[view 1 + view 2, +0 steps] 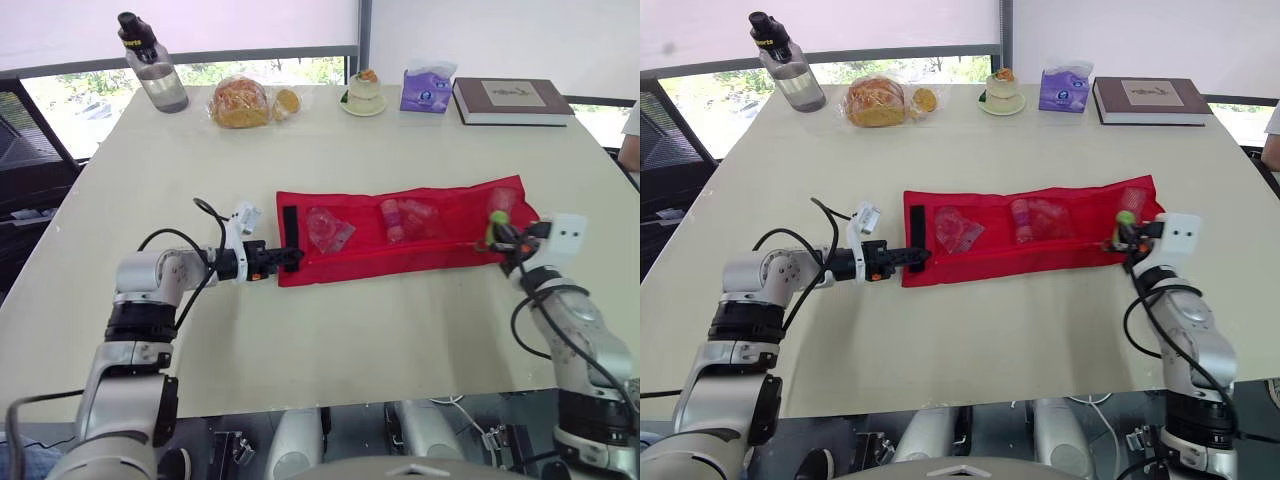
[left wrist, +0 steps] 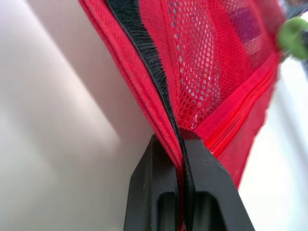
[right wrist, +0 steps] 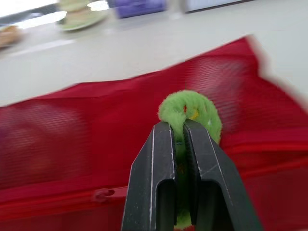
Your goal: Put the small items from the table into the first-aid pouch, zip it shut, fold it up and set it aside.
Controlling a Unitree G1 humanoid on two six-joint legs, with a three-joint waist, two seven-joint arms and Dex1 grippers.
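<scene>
The left gripper (image 1: 293,257) is pinched on the black-trimmed end of the red pouch (image 1: 420,240); at its opposite end the right gripper (image 1: 497,238) is clamped on a fuzzy green loop (image 3: 190,111)

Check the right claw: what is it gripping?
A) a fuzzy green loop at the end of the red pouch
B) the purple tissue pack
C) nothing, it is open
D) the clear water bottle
A: in the right wrist view the right claw is shut on the fuzzy green loop, which sits over the red mesh first-aid pouch.
</scene>
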